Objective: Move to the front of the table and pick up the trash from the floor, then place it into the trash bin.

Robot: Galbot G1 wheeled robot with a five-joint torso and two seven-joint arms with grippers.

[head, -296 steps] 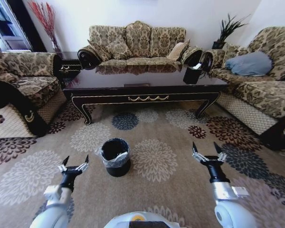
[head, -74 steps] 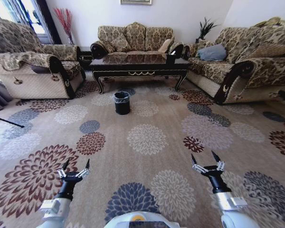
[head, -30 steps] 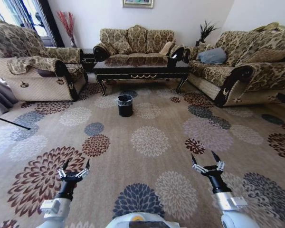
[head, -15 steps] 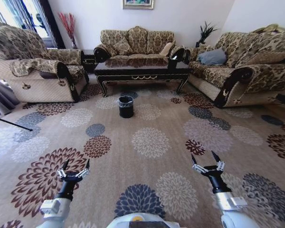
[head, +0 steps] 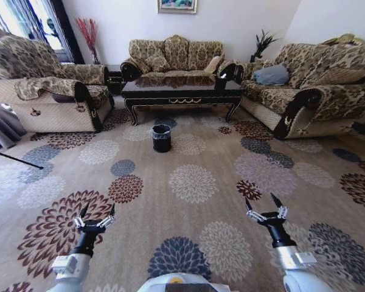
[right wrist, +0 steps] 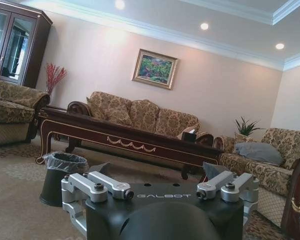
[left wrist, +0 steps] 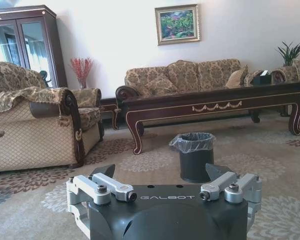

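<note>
Low over the flower-patterned carpet [head: 188, 182], well short of the trash bin [head: 162, 138], the left pincer [head: 96, 216] and right pincer [head: 266, 207] both hang with their pointed black fingers spread apart, holding nothing. Farther ahead, the small round black trash bin, a crinkled shiny liner folded over its rim, stands just before the long glossy dark-wood desk [head: 182, 92] with gold scroll trim and curved legs. Behind the desk sits a brocade sofa [head: 175, 56].

both arms reach forward low, left gripper [head: 96, 212] and right gripper [head: 265, 204] with fingers spread apart.
</note>
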